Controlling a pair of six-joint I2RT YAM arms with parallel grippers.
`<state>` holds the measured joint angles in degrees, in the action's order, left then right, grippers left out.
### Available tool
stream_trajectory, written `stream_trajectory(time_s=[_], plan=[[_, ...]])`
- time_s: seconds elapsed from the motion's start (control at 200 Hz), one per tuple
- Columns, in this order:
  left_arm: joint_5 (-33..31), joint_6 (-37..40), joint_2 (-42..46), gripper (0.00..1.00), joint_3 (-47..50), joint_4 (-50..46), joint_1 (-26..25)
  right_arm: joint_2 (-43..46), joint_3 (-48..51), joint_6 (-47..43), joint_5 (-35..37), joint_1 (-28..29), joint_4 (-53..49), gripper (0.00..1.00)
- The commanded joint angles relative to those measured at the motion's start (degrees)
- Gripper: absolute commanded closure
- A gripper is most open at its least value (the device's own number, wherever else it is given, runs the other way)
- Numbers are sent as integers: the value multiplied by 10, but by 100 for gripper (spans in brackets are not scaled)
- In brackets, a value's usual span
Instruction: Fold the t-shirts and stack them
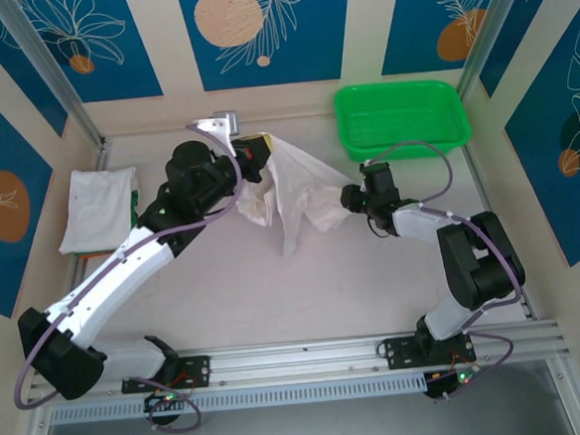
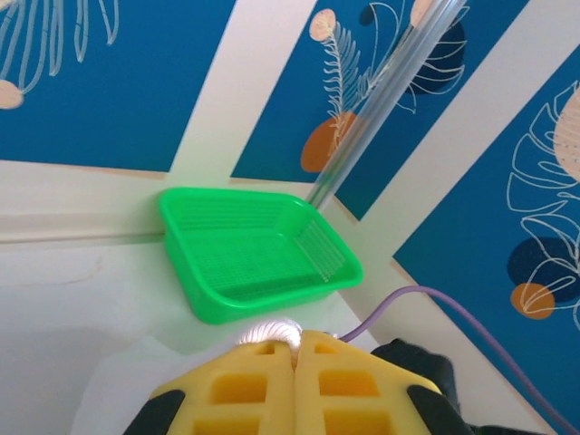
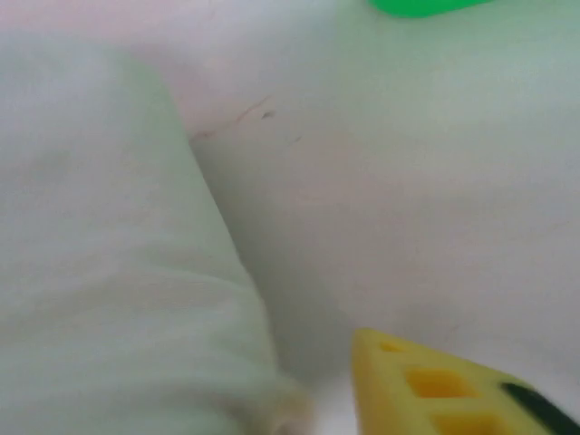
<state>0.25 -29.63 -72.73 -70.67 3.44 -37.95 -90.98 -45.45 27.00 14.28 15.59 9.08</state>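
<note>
Hanging from the clamped left fingers (image 1: 255, 154), a shirt (image 1: 293, 189) stretches right toward the right fingers (image 1: 350, 196), grip state unclear.

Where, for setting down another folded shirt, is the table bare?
Bare: the near table strip between the grey metal base rail and the hanging white cotton t-shirt. Crowded: mid-table under it; the folded white cotton t-shirt takes the left edge, the green plastic mesh basket the far-right corner.

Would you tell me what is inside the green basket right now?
The green basket has a bare mesh floor and walls in the top and left wrist views; nothing lies in it. A purple cable crosses its near rim in the top view, covering a sliver there.
</note>
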Motion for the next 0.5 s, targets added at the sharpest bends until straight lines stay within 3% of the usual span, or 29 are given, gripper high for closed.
stream_trajectory(time_s=[0.0, 0.05, 0.14, 0.19, 0.495], plan=[[-37, 25, 29, 100, 3, 9, 15, 17, -29, 7, -12, -13, -7, 84], [-43, 29, 33, 100, 5, 8, 19, 36, -36, -8, -15, -13, -14, 90], [-54, 36, 37, 100, 8, 3, 28, 81, -45, -38, -10, -12, -27, 92], [-62, 41, 41, 100, 10, 0, 37, 113, -47, -55, -5, -12, -35, 100], [-74, 61, 109, 100, 17, -21, 116, 338, -98, -209, -100, 5, -112, 100]])
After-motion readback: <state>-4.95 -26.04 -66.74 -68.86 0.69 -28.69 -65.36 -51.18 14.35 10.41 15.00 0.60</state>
